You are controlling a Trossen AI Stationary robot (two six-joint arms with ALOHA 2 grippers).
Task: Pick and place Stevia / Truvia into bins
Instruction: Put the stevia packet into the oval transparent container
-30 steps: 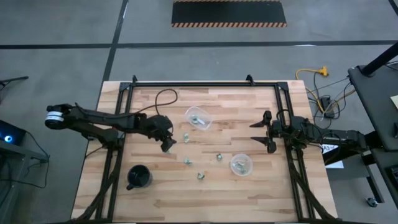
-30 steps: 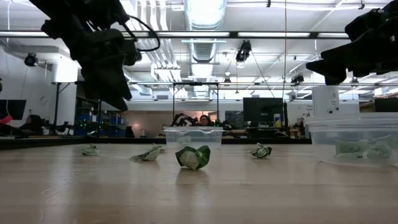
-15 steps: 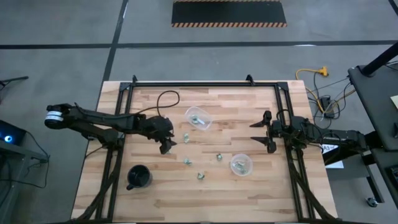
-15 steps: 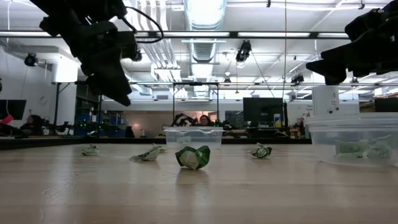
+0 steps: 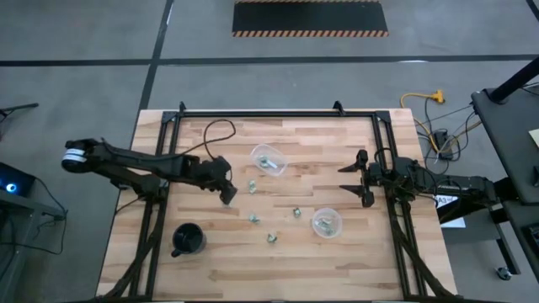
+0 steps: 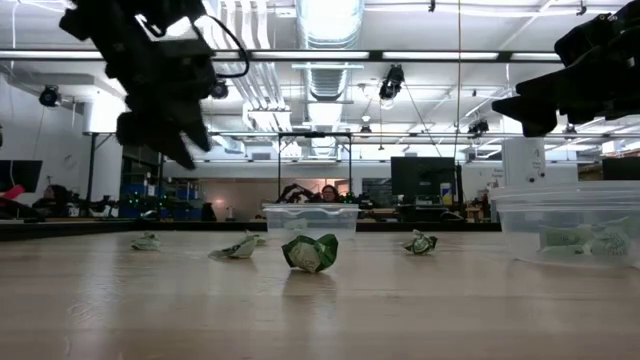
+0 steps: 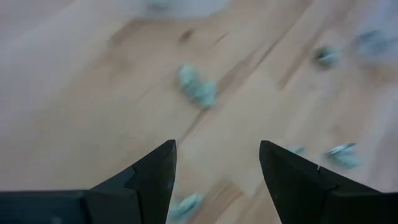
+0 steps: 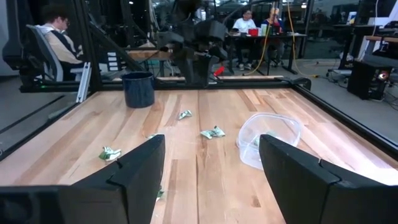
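We keep the left gripper (image 5: pixel 228 194) spread and empty, centre it over a packet (image 5: pixel 252 184) mid-desk, then descend straight (right gripper (image 5: pixel 360 178) waits spread by the right edge).

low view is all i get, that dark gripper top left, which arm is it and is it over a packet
Observer: It is the left gripper, open and empty. From above it hangs over a packet, partly hiding it.
Operator: and the other arm
Observer: The right gripper waits open at the table's right side, apart from both cups.
Operator: anything i can't see from here
Observer: A black mug stands on the left side of the table, away from the packets.
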